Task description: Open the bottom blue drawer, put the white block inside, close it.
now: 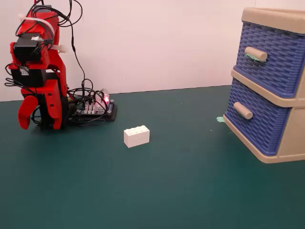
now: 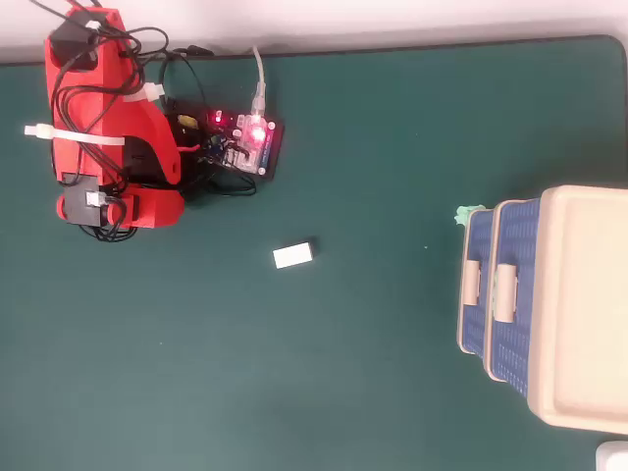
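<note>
The white block (image 1: 137, 136) (image 2: 293, 256) lies studs-up on the green mat, about midway between the arm and the cabinet. The bottom blue drawer (image 1: 255, 125) (image 2: 478, 329) sits shut in the beige frame at the right, and its plain beige handle (image 1: 243, 110) (image 2: 471, 280) sticks out. The red arm is folded up at the far left. My gripper (image 1: 29, 119) (image 2: 108, 211) hangs down there, far from both block and drawer. Both red jaws show, parted, and nothing is held.
The top blue drawer (image 1: 271, 57) is also shut, with a green smear on its handle (image 1: 255, 55). A lit circuit board with loose wires (image 1: 93, 109) (image 2: 245, 145) sits beside the arm's base. A small green scrap (image 1: 220, 119) (image 2: 469, 212) lies by the cabinet's corner.
</note>
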You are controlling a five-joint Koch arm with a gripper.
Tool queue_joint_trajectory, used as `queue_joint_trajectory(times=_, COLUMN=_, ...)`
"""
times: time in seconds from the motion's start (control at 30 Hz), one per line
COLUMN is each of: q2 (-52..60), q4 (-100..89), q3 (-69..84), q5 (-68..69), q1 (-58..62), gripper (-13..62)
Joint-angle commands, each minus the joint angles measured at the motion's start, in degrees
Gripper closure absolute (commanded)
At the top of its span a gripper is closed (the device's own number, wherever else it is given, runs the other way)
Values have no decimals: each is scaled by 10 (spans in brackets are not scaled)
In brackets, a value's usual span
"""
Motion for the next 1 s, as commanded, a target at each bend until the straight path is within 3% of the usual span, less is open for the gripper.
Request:
queue_joint_trajectory(times=0.0, q2=25, q4=75, q3=2, q5=3, q1=-7, gripper=151)
queue_joint_trajectory(times=0.37, q2=25, q4=77, q3=-5, q5=4, q1=-9, gripper=154)
queue_joint_trajectory(times=0.63, q2=19, q4=94, q3=-260, q5=23, q1=-24, gripper=156)
queue_joint_trajectory(times=0.73, q2=4, q4=89, q3=-333, q5=122, q1=-120, gripper=157)
queue_joint_trajectory(times=0.83, q2=-20, q4=35, q3=-394, q5=343, q1=-332, gripper=157)
queue_joint_trajectory(times=0.97, q2=-113, q4=-216, q3=-395, q5=649, q1=-655, gripper=156)
